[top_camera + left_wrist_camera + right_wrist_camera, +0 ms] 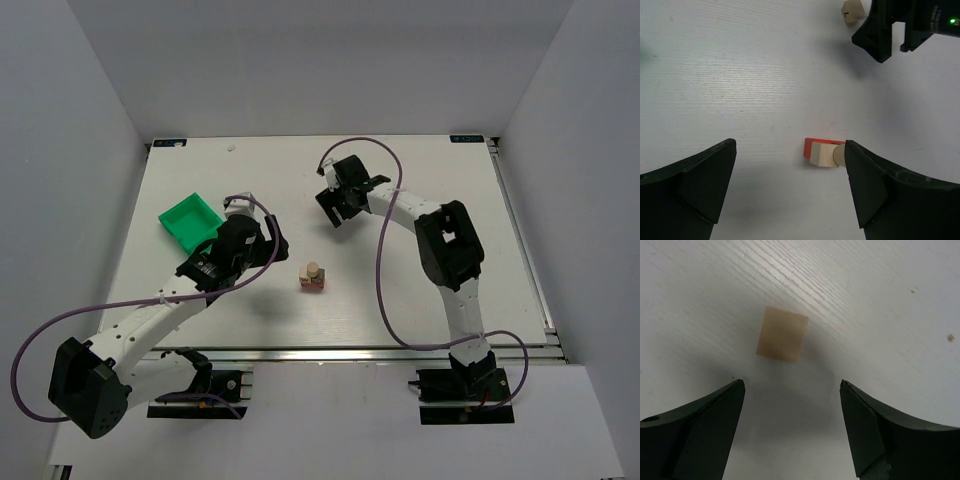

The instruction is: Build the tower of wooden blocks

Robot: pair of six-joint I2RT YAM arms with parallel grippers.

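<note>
The wood block tower stands mid-table: a red-orange base with a pale beige cube and a round beige piece on it. My left gripper is open and empty, to the left of the tower; in the left wrist view the tower sits ahead by the right finger. My right gripper is open and empty at the far middle. A loose pale beige cube lies on the table just ahead of its fingertips. The cube also shows in the left wrist view.
A green plastic bin stands at the left, behind my left arm. A purple cable loops from the right arm over the table. The white table ends at a far edge.
</note>
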